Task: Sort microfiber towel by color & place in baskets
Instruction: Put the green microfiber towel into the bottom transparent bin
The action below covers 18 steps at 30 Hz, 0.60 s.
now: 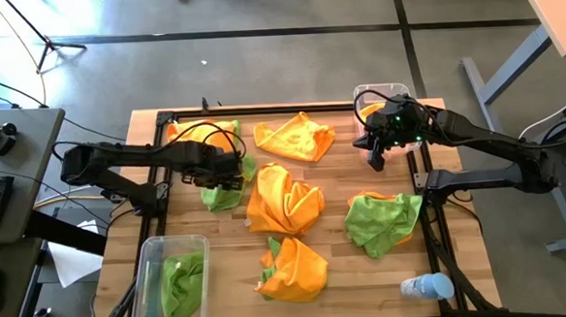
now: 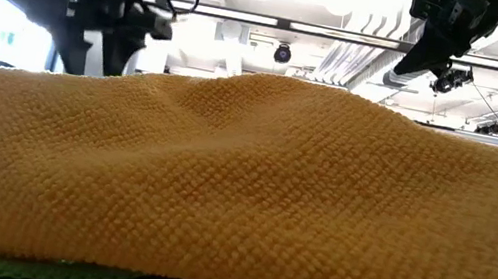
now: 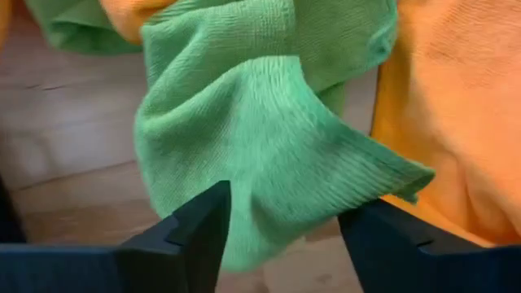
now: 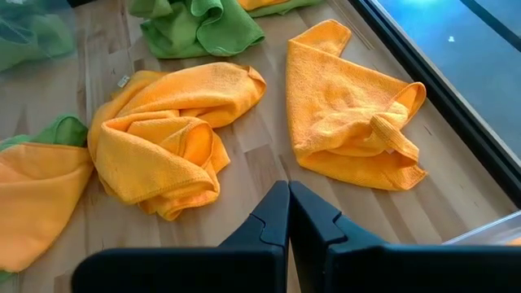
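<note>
Left gripper (image 3: pixel 281 232) fingers spread either side of green towel (image 1: pixel 222 189) fold nr table's far-left corner. Cloth judged light, floppy; raised ridge best pinched. Right gripper (image 4: pixel 288 213) fingers closed, nothing held.

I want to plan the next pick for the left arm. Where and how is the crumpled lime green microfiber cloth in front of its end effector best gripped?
Grip the raised fold of the crumpled lime green microfiber cloth, probably from straight above. The left end effector is open, with the hanging fold between its fingers. The fold reaches over the edge of the neighbouring orange microfiber cloth, so take care to grip only the green one.
</note>
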Each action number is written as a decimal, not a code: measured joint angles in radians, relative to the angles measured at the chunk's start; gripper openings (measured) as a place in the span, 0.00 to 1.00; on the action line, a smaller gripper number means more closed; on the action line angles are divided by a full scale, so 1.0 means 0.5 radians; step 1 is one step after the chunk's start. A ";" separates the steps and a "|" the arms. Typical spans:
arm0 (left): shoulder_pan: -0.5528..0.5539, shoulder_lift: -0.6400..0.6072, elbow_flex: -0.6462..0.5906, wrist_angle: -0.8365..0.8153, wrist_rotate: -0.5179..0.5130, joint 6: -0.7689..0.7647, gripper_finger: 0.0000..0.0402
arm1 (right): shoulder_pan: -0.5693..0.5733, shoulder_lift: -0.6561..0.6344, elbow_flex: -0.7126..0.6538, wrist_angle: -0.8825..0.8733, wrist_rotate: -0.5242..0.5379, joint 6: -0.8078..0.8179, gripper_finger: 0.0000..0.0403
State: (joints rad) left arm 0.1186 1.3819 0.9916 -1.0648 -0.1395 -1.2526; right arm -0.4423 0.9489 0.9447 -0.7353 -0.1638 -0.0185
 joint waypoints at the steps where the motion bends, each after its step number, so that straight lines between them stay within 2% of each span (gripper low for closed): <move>1: 0.010 0.001 -0.038 0.027 0.000 0.000 0.55 | 0.000 0.000 0.000 0.000 -0.002 -0.013 0.00; 6: 0.055 0.002 -0.226 0.201 0.000 -0.030 0.60 | 0.000 0.000 0.000 -0.001 -0.003 -0.034 0.00; 13: 0.100 0.033 -0.482 0.628 -0.001 -0.037 0.61 | 0.000 0.000 0.000 -0.001 -0.005 -0.053 0.00; 18: 0.132 0.199 -0.527 0.660 0.003 -0.003 0.61 | 0.000 0.000 0.000 -0.001 -0.006 -0.052 0.00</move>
State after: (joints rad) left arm 0.1844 1.4816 0.7279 -0.7346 -0.1382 -1.2540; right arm -0.4423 0.9489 0.9447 -0.7357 -0.1669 -0.0443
